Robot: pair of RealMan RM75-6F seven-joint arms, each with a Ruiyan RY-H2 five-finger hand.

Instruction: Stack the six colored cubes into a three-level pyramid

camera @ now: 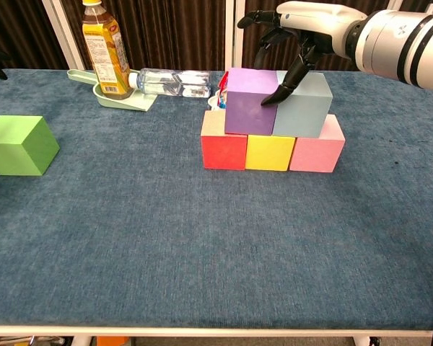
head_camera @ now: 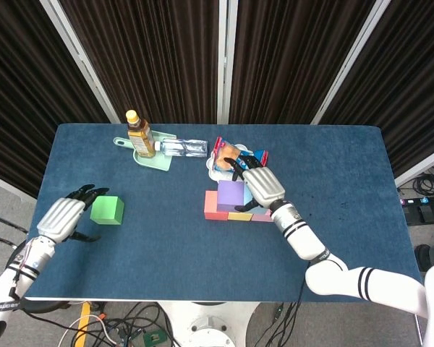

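The right hand [camera: 292,32] is over the stack mid-table, thumb and fingers around the purple cube, holding it, one fingertip [camera: 269,101] touching the purple cube [camera: 247,101] where it meets the pale blue cube [camera: 303,104]. Those two sit on a row of red [camera: 223,150], yellow [camera: 270,152] and pink [camera: 316,153] cubes. The green cube [head_camera: 107,210] lies well apart at the left, just beside the left hand [head_camera: 64,217], which is open and empty. Behind stand a tea bottle [camera: 105,49], a lying water bottle [camera: 169,81] and a snack packet [head_camera: 231,153].
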